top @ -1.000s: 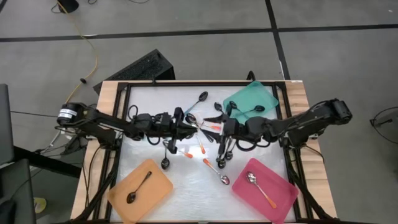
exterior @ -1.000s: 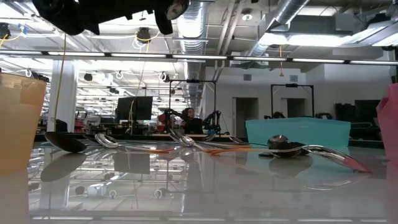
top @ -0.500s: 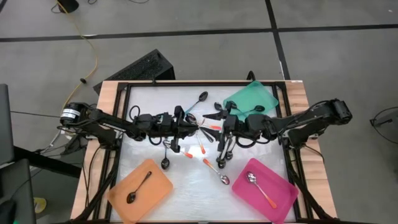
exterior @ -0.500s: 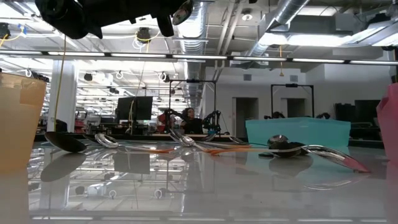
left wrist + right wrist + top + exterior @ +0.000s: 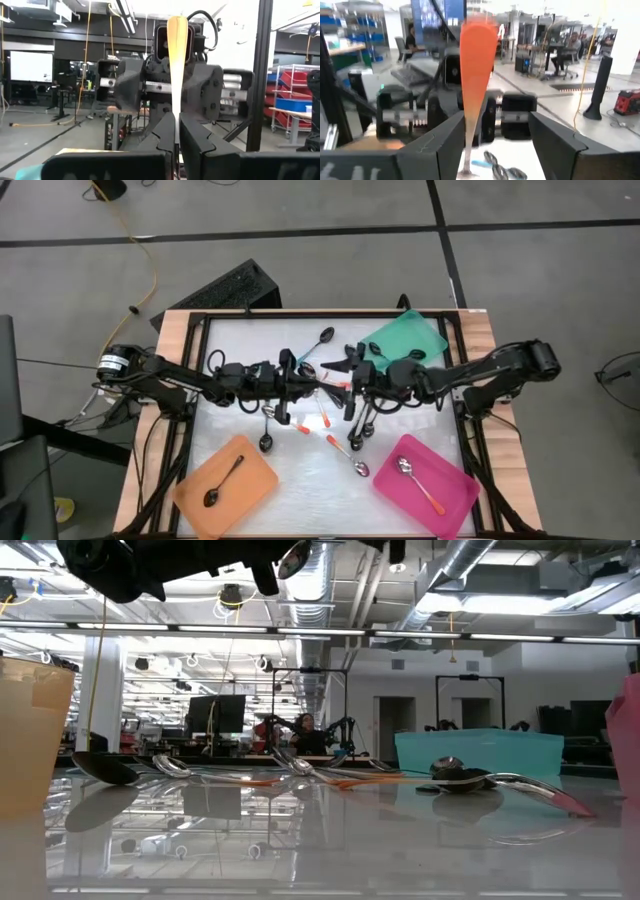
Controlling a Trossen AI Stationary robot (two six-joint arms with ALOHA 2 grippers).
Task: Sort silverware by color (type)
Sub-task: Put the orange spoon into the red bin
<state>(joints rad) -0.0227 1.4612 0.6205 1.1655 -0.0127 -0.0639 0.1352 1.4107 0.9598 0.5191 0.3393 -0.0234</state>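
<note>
My left claw (image 5: 312, 383) is pinched tight on an orange-handled spoon (image 5: 176, 60), held up over the middle of the desk (image 5: 240, 340). My right claw (image 5: 345, 387) faces it, fingers spread wide either side of that handle. The other spoons (image 5: 330, 418) lie scattered below; a few sit in the trays (image 5: 225, 485).

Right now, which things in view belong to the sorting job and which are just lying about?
Job:
- orange-handled spoon, held up by the shut left gripper
- open right gripper, fingers either side of that handle
- loose spoons on the table
- sorted spoons in the trays
- orange tray, pink tray, teal tray

Lying about:
- black keyboard beyond the table
- yellow cable on the floor
</note>
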